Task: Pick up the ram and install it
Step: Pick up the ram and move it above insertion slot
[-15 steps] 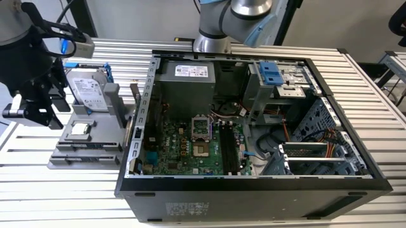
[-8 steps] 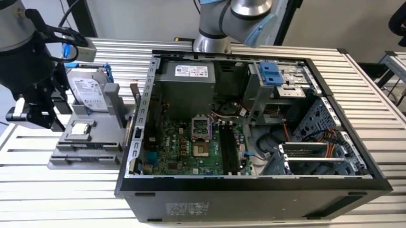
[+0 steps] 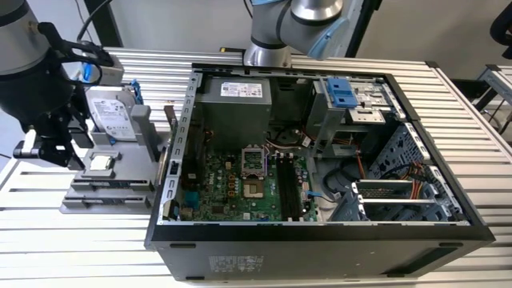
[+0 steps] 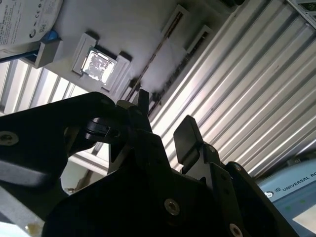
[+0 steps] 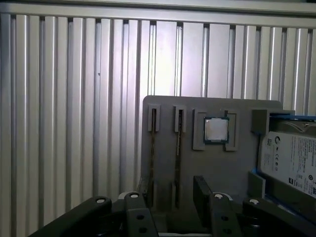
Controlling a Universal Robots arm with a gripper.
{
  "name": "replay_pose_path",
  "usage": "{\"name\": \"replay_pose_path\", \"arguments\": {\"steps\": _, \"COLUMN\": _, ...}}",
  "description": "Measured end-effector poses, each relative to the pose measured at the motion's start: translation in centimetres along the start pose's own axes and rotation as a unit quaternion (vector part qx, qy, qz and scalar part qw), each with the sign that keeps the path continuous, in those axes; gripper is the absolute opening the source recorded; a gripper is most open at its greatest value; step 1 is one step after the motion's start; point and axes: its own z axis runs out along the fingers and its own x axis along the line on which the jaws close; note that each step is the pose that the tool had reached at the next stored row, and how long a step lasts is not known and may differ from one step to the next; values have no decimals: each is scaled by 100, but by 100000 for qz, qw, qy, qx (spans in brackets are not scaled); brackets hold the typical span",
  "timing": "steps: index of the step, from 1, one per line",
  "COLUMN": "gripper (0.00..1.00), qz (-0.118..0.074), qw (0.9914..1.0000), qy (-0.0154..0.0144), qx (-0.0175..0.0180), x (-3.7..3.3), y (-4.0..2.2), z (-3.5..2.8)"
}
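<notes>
Exterior view: a ribbed aluminium table [image 3: 80,252] fills most of the scene, with a pale wall [image 3: 432,30] behind it and the corner of a second slatted table [image 3: 497,81] at the exterior view's right edge. An open computer case [image 3: 320,252] lies on the table, showing its green motherboard [image 3: 232,186]. Just beside the case, toward the exterior view's left, sits a grey holder [image 3: 128,159]. It carries a silver hard drive [image 3: 112,114] and a small square chip [image 3: 102,162]. The arm [image 3: 24,54] reaches in from the exterior view's left, and its gripper [image 3: 50,153] hangs over the holder, near the chip.

In the first wrist view the ram [image 5: 178,153] stands on edge in a narrow slot of the holder. A second stick like it [image 5: 153,148] stands in the slot just beside. The chip lies in its own recess next to them, and the hard drive is further along. The gripper [image 5: 168,205] is spread wide and pinches nothing. Its black fingers [image 5: 202,190] are above the end of the holder where the two slots run. They do not touch the holder.

In the second wrist view the gripper [image 4: 165,123] again shows a clear gap, with the table's bright ribs behind it.
</notes>
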Motion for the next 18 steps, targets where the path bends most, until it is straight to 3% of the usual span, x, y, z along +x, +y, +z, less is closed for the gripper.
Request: {"name": "replay_pose_path", "arguments": {"steps": 18, "gripper": 100, "qz": 27, "qw": 100000, "qy": -3, "qx": 1, "x": 7, "y": -10, "z": 218}}
